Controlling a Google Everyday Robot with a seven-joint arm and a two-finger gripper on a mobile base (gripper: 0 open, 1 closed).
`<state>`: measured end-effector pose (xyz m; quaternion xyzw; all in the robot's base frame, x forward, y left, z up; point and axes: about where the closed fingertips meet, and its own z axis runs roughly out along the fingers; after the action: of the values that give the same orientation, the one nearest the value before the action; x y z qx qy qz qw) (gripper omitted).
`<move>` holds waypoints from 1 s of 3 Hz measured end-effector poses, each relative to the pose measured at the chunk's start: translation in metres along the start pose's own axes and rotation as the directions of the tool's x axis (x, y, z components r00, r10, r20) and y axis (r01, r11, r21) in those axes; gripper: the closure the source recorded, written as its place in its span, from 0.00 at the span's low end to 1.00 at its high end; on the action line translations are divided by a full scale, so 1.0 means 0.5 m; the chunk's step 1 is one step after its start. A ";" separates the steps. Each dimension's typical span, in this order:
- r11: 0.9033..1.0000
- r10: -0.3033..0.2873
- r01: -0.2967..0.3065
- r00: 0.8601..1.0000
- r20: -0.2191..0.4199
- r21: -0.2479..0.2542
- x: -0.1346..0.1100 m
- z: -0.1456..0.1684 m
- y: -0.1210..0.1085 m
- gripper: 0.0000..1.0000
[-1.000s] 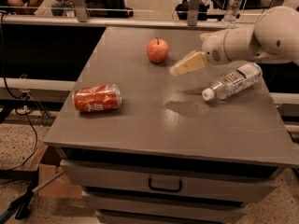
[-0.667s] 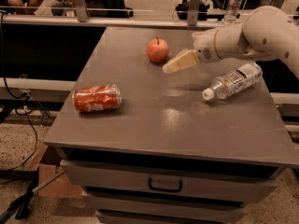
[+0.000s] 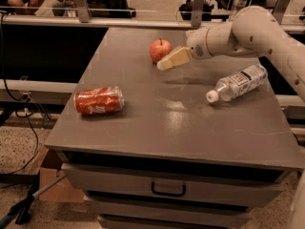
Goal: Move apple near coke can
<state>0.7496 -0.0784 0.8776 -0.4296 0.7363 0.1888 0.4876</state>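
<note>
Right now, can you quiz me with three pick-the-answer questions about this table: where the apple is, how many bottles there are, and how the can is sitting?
1. Where is the apple?
A) on the far part of the table, close beside the gripper
B) inside the drawer
C) on the floor

2. How many clear bottles lie on the table?
A) three
B) one
C) none

3. How is the coke can?
A) standing up
B) held in the gripper
C) lying on its side

Answers:
1 A: the apple sits far back on the top, with the gripper just to its right in the picture.
2 B: only one clear bottle lies there, near the right edge.
3 C: the can lies flat near the left edge, away from the gripper.
</note>
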 end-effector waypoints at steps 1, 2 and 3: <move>1.000 0.015 -0.015 1.000 0.012 -0.011 -0.005 0.036 -0.010 0.00; 0.999 0.026 -0.025 0.999 0.019 -0.048 -0.010 0.075 -0.014 0.23; 0.996 0.016 -0.015 1.000 0.011 -0.088 -0.013 0.085 -0.006 0.54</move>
<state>0.7766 -0.0475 0.8646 -0.4439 0.7278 0.2274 0.4708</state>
